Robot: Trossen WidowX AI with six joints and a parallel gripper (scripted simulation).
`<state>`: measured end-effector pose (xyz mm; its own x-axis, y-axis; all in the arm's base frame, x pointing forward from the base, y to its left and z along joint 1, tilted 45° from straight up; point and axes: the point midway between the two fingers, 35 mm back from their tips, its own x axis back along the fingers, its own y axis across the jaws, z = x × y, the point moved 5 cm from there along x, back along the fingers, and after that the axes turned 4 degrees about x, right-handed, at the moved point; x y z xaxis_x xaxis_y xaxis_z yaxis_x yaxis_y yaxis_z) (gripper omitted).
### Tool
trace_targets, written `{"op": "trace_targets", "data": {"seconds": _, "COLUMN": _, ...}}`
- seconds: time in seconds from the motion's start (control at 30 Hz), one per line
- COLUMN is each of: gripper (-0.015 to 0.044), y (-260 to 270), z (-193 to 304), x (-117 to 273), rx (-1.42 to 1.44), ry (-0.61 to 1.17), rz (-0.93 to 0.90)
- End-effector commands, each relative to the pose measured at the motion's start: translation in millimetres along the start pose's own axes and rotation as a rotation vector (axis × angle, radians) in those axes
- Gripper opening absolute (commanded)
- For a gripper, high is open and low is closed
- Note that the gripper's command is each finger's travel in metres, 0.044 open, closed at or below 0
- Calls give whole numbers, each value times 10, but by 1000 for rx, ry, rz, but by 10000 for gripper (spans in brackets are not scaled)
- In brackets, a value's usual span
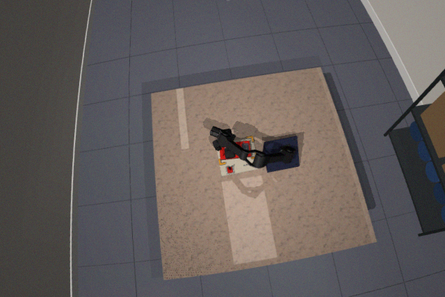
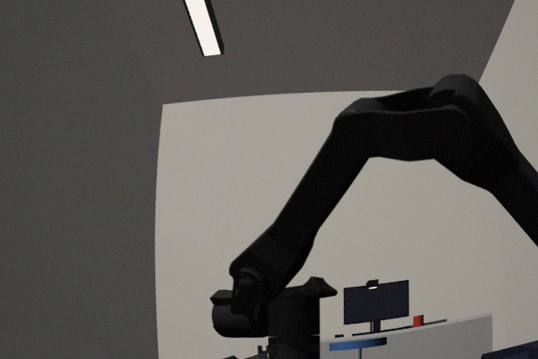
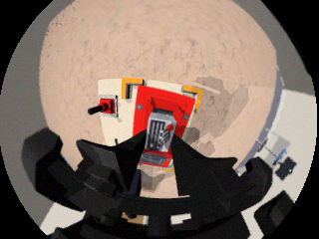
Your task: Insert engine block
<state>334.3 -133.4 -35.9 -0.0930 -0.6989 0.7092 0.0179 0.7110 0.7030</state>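
My gripper is shut on the grey engine block, which has dark slots and a red round spot on top. In the wrist view the block is over the middle of the red car body, at its opening. A dark strip of the recess shows just beyond the block. How deep the block sits, and the rib, cannot be made out. The car body lies on a cream board between orange corner brackets. In the top view the arm hides the fingertips and block; the exterior view does not show the car.
The cream board also carries a small red block with a black peg, left of the car in the wrist view. Orange brackets stand close to the car's corners. A navy mat lies under the arm's base.
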Motion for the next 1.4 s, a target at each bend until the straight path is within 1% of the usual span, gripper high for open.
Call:
{"op": "trace_targets", "data": {"seconds": 0.0, "gripper": 158, "y": -10, "z": -1, "x": 2, "rx": -13, "ry": 1, "rz": 5}}
{"op": "trace_targets", "data": {"seconds": 0.37, "gripper": 158, "y": -11, "z": -2, "x": 2, "rx": -48, "ry": 1, "rz": 5}}
{"op": "trace_targets", "data": {"seconds": 0.57, "gripper": 158, "y": -22, "z": 0, "x": 4, "rx": -124, "ry": 1, "rz": 5}}
{"op": "trace_targets", "data": {"seconds": 0.8, "gripper": 158, "y": -22, "z": 0, "x": 4, "rx": -124, "ry": 1, "rz": 5}}
{"op": "trace_targets", "data": {"seconds": 1.27, "gripper": 158, "y": -23, "z": -1, "x": -9, "rx": 98, "ry": 1, "rz": 5}}
{"op": "trace_targets", "data": {"seconds": 1.37, "gripper": 158, "y": -23, "z": -1, "x": -10, "rx": 71, "ry": 1, "rz": 5}}
